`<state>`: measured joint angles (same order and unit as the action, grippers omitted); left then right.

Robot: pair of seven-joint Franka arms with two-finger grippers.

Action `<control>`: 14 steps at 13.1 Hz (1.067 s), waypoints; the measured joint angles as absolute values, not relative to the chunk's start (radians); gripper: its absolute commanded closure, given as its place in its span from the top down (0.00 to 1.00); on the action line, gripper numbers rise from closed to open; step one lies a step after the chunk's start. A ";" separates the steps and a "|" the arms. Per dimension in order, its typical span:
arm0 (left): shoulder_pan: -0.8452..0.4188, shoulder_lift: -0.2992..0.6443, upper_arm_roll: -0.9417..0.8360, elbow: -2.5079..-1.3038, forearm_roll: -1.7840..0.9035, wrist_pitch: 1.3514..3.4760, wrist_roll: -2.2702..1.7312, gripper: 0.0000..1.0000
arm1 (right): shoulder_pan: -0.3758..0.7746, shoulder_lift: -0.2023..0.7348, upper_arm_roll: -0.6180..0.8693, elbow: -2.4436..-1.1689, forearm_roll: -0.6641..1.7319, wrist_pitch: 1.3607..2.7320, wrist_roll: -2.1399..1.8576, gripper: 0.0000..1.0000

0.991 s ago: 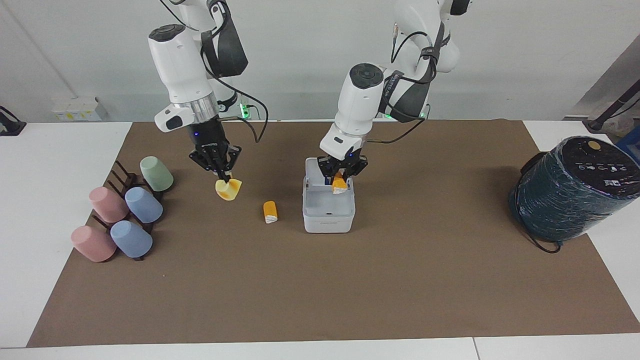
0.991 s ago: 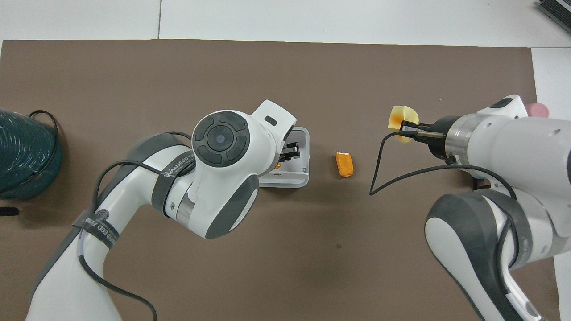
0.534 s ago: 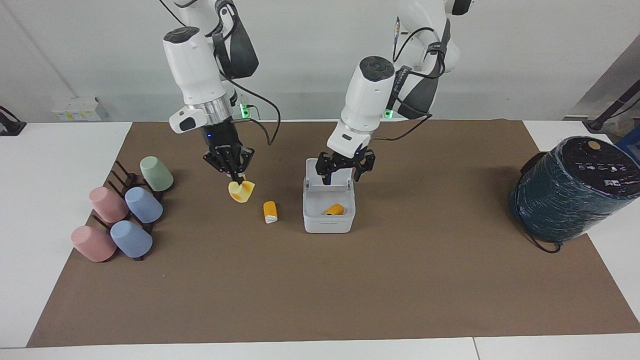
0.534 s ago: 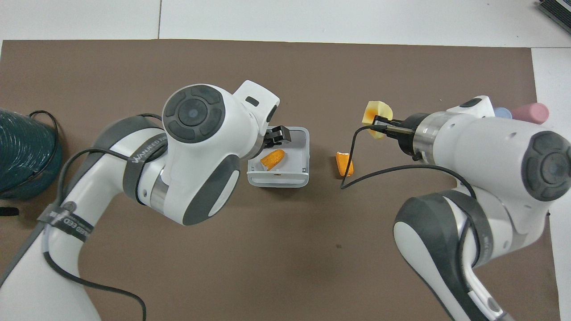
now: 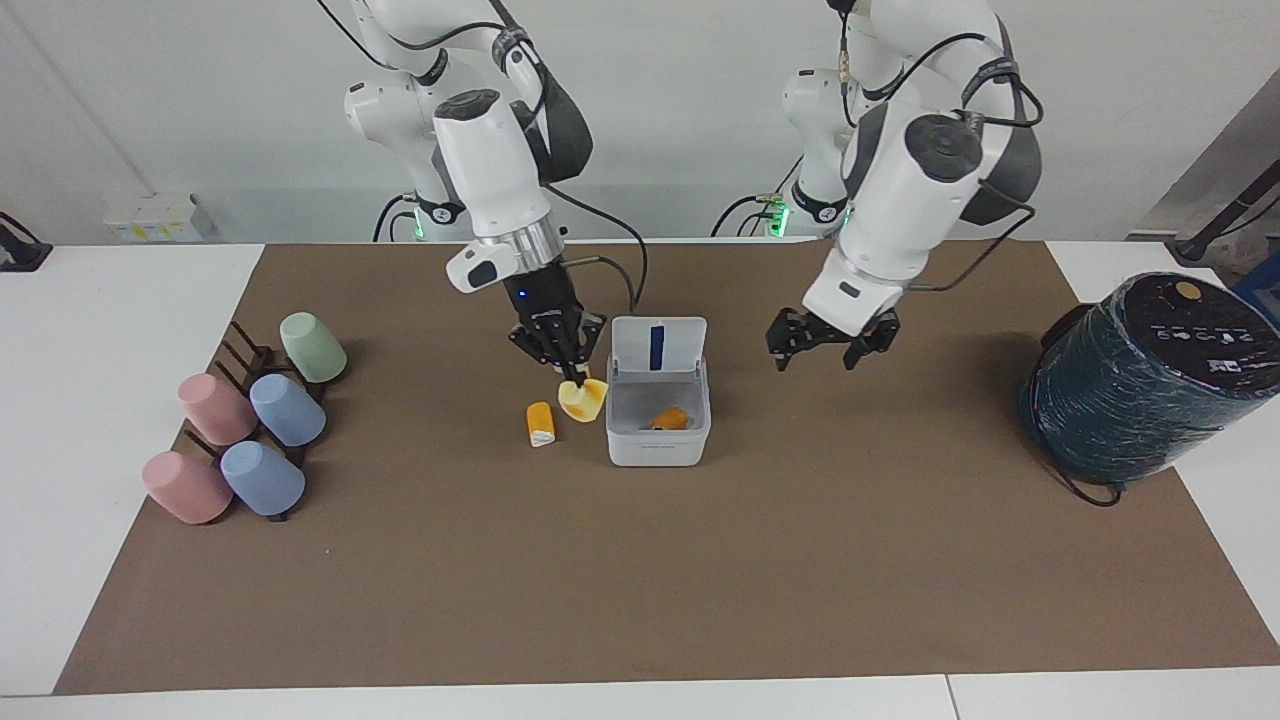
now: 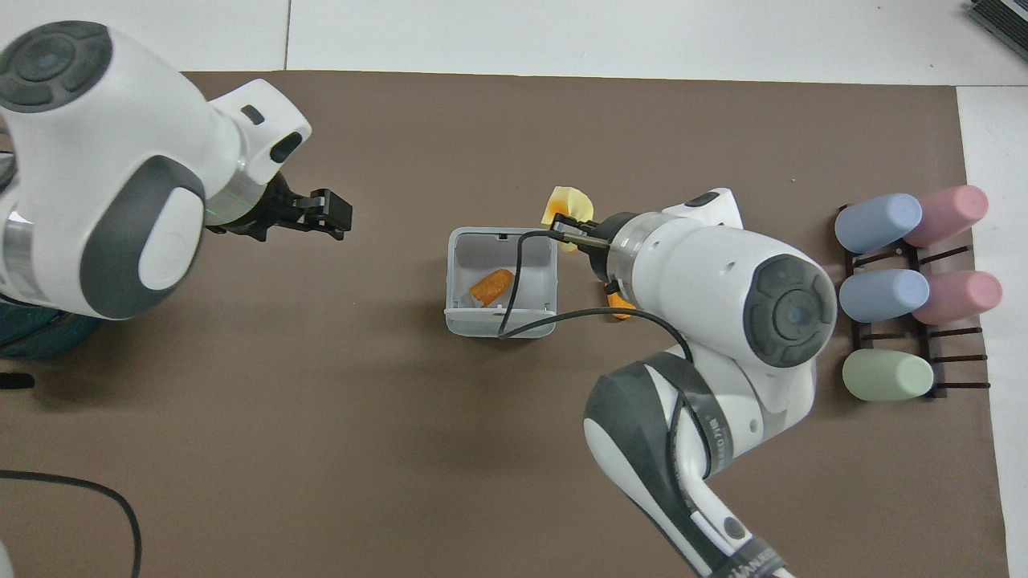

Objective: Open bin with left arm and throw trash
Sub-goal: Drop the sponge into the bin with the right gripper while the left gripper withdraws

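**Ana:** What changed just now? The left arm let its orange piece fall into the bin (image 5: pixel 657 425), and then the left gripper (image 5: pixel 832 352) swung away toward the left arm's end of the table. Its fingers are spread wide and it holds nothing. It hangs over the bare brown mat (image 5: pixel 640 560).

**Ben:** And the right gripper (image 5: pixel 572 375) came over too. It carried the yellow piece (image 5: pixel 583 399) from near the cups (image 5: pixel 245 430) to right beside the bin.

**Ana:** Yes. Its fingers are pinched tight on the yellow piece. In the overhead view the yellow piece (image 6: pixel 567 207) sits just off the bin's wall (image 6: pixel 554 265), on the side toward the right arm's end of the table.

**Ben:** Is the bin open?

**Ana:** The lid (image 5: pixel 657 346) stands up at the edge nearer the robots. One orange piece (image 5: pixel 670 417) lies inside, tilted.

**Ben:** So what matters next?

**Ana:** I think the yellow piece is not yet over the hole. The hole lies toward the left arm's end from the right gripper. A small sideways push should bring it over.

**Ben:** And the other orange piece (image 5: pixel 540 423)?

**Ana:** It lies on the mat close to the bin, long way pointing toward and away from the robots. The right gripper is much closer to it than the left gripper.
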<state>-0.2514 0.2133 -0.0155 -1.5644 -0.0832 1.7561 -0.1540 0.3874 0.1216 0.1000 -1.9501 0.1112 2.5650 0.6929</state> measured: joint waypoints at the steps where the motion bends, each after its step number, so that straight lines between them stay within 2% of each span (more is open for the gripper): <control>1: -0.211 0.206 -0.013 -1.564 -0.083 1.737 -0.088 1.00 | 0.415 0.134 0.100 -1.949 0.111 2.573 0.705 0.00; 3: -0.152 0.185 -0.012 -1.564 -0.077 1.713 -0.002 1.00 | 0.452 0.151 0.100 -1.946 0.111 2.574 0.707 0.00; 5: -0.136 0.162 -0.012 -1.564 -0.021 1.701 0.037 1.00 | 0.476 0.161 0.100 -1.945 0.111 2.574 0.707 0.48; 6: -0.136 0.150 -0.013 -1.564 -0.004 1.692 0.041 1.00 | 0.483 0.164 0.100 -1.945 0.111 2.574 0.709 0.54; 7: -0.136 0.135 -0.017 -1.565 0.002 1.687 0.041 1.00 | 0.486 0.165 0.100 -1.945 0.111 2.574 0.709 0.64; 11: -0.137 0.105 -0.021 -1.565 0.006 1.680 0.042 1.00 | 0.486 0.166 0.099 -1.944 0.111 2.574 0.709 0.74; 14: -0.139 0.104 -0.026 -1.565 0.006 1.683 0.042 1.00 | 0.478 0.162 0.095 -1.938 0.111 2.562 0.697 1.00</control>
<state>-0.1394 0.1043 -0.0256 -1.5650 0.0063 1.6832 0.0415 0.4780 0.1623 0.0950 -1.9383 0.1114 2.5619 0.6974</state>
